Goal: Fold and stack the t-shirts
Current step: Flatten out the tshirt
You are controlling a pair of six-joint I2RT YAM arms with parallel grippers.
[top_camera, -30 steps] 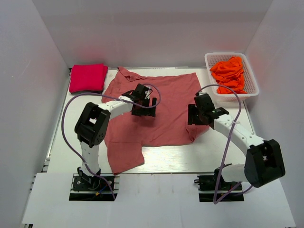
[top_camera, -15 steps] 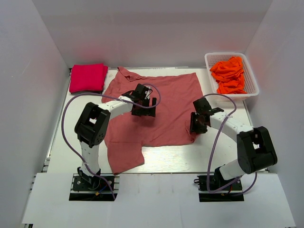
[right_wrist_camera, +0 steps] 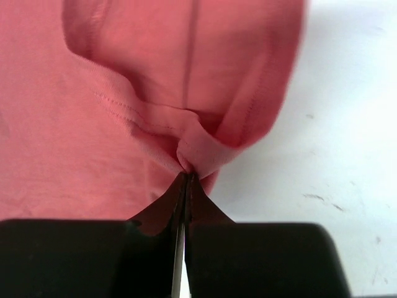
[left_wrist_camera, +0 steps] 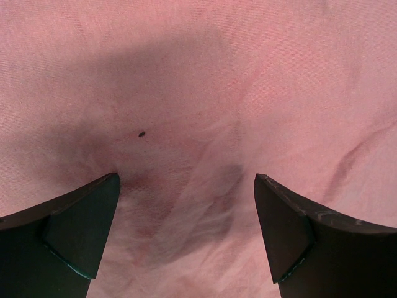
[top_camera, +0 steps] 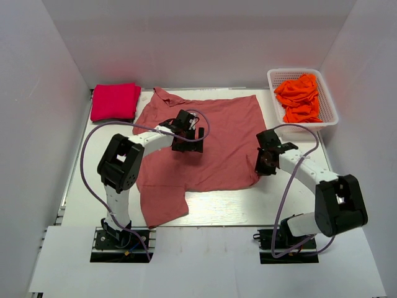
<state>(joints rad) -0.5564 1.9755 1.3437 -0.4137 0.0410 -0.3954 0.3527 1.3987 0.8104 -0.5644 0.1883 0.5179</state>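
Note:
A dusty salmon-pink t-shirt (top_camera: 220,139) lies spread flat on the white table, one sleeve reaching toward the near left. My left gripper (top_camera: 187,146) stands open over its middle, fingers wide apart just above the cloth (left_wrist_camera: 205,74), nothing between them (left_wrist_camera: 186,186). My right gripper (top_camera: 265,165) is at the shirt's near right corner, shut on a bunched fold of the hemmed edge (right_wrist_camera: 205,149), pinched at the fingertips (right_wrist_camera: 186,176). A crimson-pink t-shirt (top_camera: 115,101) sits folded at the far left. Orange t-shirts (top_camera: 301,96) lie heaped in a basket.
The white mesh basket (top_camera: 273,77) stands at the far right corner. White walls close in the table on the left, back and right. Bare table (right_wrist_camera: 335,124) shows right of the pinched corner. Purple cables loop over both arms.
My right gripper has closed onto the shirt's near right edge, and its arm has swung in and shifted slightly right. The left arm has not moved.

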